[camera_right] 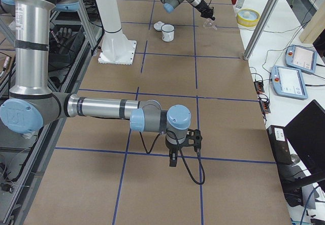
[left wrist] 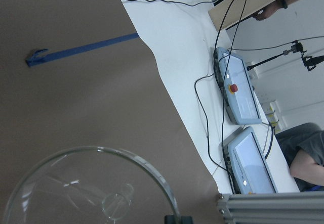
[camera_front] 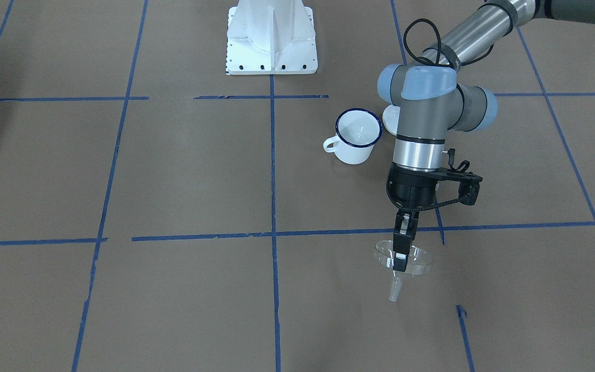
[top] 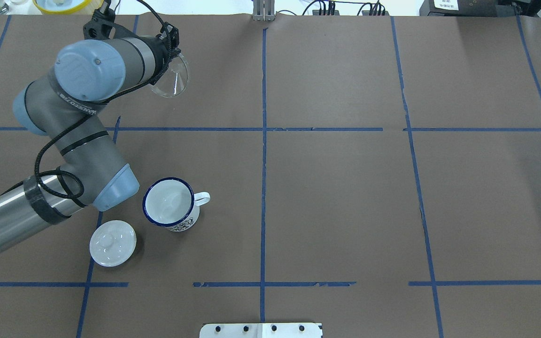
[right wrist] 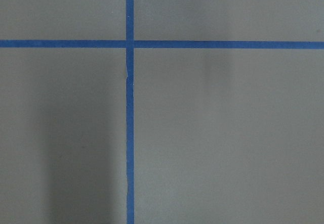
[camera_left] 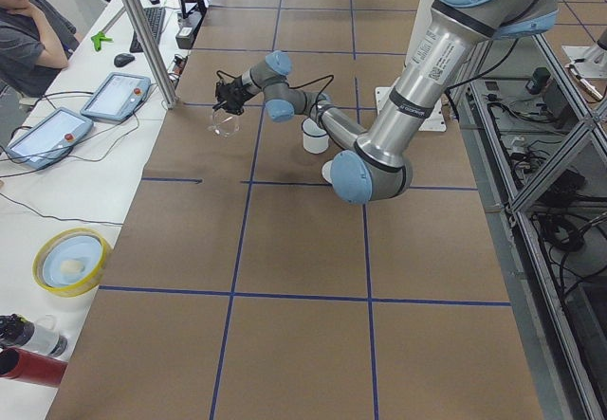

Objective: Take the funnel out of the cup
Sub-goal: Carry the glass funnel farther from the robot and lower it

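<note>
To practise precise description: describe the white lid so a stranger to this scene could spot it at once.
On the brown table gridded with blue tape, find the left arm's silver forearm. Next to it stands a white mug with a dark blue rim, and the lid lies flat beside that. Unlike the mug, it is a low, all-white disc with a central knob.

silver arm tube (camera_front: 475, 31), pale blue joint caps (camera_front: 428, 81), black cable (camera_front: 405, 37)
</note>
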Available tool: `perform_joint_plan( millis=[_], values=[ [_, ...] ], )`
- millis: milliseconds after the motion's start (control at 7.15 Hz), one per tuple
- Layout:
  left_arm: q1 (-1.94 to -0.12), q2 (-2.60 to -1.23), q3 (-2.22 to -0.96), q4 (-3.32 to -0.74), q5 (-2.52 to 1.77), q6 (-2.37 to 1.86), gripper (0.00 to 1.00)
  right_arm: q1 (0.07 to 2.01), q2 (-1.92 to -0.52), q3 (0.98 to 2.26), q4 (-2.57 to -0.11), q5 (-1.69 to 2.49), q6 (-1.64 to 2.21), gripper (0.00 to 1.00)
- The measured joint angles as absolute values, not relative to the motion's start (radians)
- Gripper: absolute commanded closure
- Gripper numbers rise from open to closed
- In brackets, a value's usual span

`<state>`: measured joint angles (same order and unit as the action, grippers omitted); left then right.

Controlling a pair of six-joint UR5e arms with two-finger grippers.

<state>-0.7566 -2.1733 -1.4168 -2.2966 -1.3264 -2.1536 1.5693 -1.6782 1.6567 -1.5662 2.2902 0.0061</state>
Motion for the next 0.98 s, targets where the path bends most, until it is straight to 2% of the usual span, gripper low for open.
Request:
perform_joint_plan(
  millis=[699, 839, 979],
  values=[
    [-0.717, -2.105, -1.314, -2.459, -1.234, -2.213, 1.0, 1.569, -1.678, 1.657, -1.566, 2.29, 0.006, 0.0],
    [-0.71, -2.103, -1.306, -2.467, -1.222, -2.22, 0.92, 1.569, -1.678, 1.656, -1.566, 2.29, 0.006, 0.0],
    [-0.705, -2.102, -1.303, -2.47, -1.217, -2.222, 0.75, 1.569, -1.678, 1.656, -1.566, 2.29, 0.006, 0.0]
  ],
)
